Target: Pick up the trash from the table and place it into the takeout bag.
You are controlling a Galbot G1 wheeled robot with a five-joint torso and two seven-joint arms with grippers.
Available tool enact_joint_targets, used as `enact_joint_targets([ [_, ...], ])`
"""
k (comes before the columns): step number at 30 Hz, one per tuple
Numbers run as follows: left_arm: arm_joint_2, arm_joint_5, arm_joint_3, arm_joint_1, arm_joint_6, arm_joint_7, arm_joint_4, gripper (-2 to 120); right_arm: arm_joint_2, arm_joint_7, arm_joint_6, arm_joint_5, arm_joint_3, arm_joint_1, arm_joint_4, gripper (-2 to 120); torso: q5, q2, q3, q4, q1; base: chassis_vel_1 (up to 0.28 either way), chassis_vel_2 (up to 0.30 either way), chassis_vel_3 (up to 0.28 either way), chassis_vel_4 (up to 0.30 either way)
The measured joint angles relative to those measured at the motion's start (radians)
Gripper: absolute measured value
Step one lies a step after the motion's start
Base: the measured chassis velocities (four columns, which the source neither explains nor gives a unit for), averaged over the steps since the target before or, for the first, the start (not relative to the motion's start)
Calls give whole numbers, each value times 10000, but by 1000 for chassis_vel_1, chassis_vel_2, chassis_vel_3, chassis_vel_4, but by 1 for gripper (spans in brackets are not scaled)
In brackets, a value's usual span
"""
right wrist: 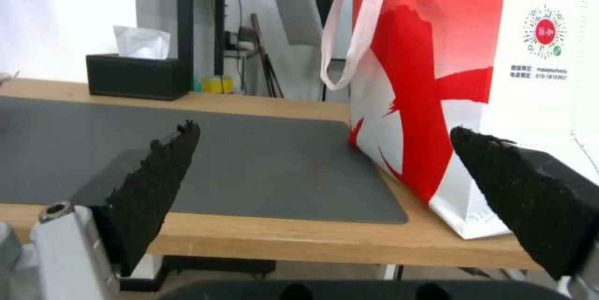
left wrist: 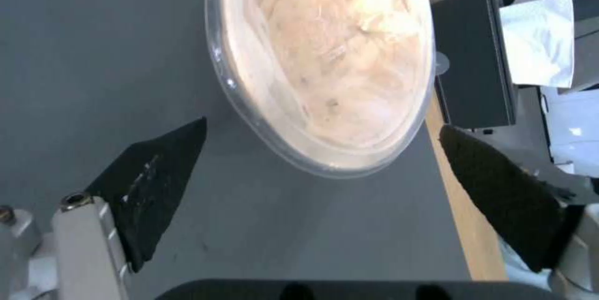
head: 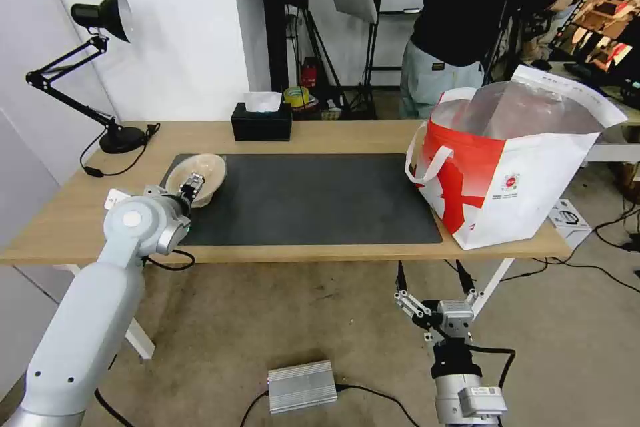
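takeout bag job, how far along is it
Only the beige pulp bowl is visible on the table; whether other trash is already inside the takeout bag cannot be seen. In hand: the open left pincer hovers at that bowl, not gripping. Right pincer waits open, below the table edge.

Beige pulp bowl (left wrist: 325, 56) cut off by the wrist view's edge, far rim out of sight; in the head view, near rim at 6 o'clock hidden behind the left gripper (head: 192, 185). Takeout bag (right wrist: 474, 80) whole in the head view, mouth seen. Bag's mouth shows crumpled clear plastic; anything deeper is hidden.
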Motion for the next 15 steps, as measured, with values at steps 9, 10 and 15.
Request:
enact_joint_targets([
  [9,-12,-10,-27,-216,90,152,492,100,0,0,0,0,0,0,0,100,0,0,0,0,0,0,0,0,0],
  [10,-25,-11,-35,-241,95,168,553,100,0,0,0,0,0,0,0,100,0,0,0,1,0,0,0,0,0],
  [15,-118,6,-65,-361,148,214,827,100,0,0,0,0,0,0,0,100,0,0,0,0,0,0,0,0,0],
])
